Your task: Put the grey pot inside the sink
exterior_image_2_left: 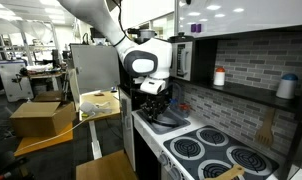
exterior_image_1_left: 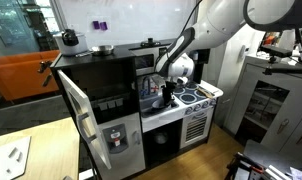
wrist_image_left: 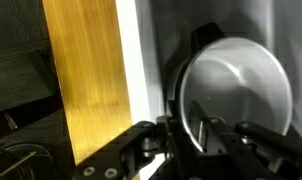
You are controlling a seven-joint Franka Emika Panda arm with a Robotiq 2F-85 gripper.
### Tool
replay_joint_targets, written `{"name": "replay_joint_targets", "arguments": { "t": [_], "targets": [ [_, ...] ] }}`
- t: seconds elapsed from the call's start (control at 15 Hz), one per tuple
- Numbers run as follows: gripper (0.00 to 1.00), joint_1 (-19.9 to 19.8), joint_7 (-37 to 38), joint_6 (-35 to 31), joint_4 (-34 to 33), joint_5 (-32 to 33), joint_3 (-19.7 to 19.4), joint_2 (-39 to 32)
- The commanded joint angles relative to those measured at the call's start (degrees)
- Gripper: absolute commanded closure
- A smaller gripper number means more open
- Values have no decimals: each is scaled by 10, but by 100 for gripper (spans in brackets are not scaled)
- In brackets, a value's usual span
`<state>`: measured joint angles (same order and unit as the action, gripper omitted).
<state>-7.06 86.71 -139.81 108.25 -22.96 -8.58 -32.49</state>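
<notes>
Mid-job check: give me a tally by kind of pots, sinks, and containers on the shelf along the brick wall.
Grey pot: 1
Sink: 1
Shelf containers: 2
Total: 4

pot (wrist_image_left: 241,85): silvery grey
fingers (wrist_image_left: 206,135): black
wooden strip (wrist_image_left: 86,80) left of fingers: golden-brown, fine grain
backsplash (exterior_image_2_left: 241,60): grey brick pattern
</notes>
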Motion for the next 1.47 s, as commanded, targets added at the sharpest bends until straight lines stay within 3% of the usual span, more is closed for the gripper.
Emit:
{"name": "replay_joint_targets", "arguments": {
  "t": [0.0, 0.47, 0.87, 1.2, 1.4],
  "targets": [
    [49, 8, 15, -9, -7, 12, -7, -4],
    [2, 10, 10, -21, 10, 9, -5, 15],
    [0, -5, -71, -39, 27, -16, 28, 49],
    [0, -39, -257, -13, 36, -98, 81, 67],
    [0, -46, -361, 13, 44, -148, 89, 71]
  ]
}}
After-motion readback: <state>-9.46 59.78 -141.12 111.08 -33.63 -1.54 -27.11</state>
